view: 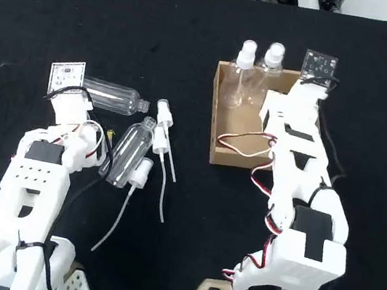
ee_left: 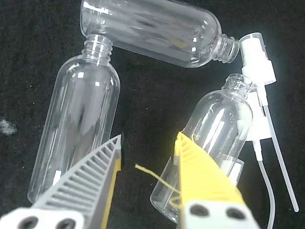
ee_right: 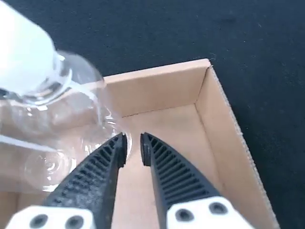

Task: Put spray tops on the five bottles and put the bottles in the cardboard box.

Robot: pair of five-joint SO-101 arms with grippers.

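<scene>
Two capped bottles [view: 236, 85] stand upright in the far left corner of the cardboard box [view: 239, 159], on the right side of the black table [view: 51, 19]. Packed tight into that corner, they leave the rest of the box floor free for the ones to come. The right gripper [ee_right: 133, 143] hangs over that bare floor just beside them, its black jaws a narrow gap apart with nothing between them.

The unfinished work lies on the left. Three bottles without tops rest on their sides:
- The far bottle [ee_left: 152, 28] lies crosswise.
- The left bottle [ee_left: 78, 119] has its open neck touching the far bottle.
- The right bottle [ee_left: 214, 129] lies nearer the loose spray tops [view: 163, 114].

The spray tops sit just right of the bottles, their long dip tubes trailing toward the near edge, so bottles and tops are within one arm's reach.

The left gripper [ee_left: 147, 143] is partly open and holds nothing. It sits low over the bare strip between the left and right bottles, committed to neither. By my reckoning two of five are done. The next move calls for closing on one bottle's body, and a round, smooth bottle may well roll from the jaws.
</scene>
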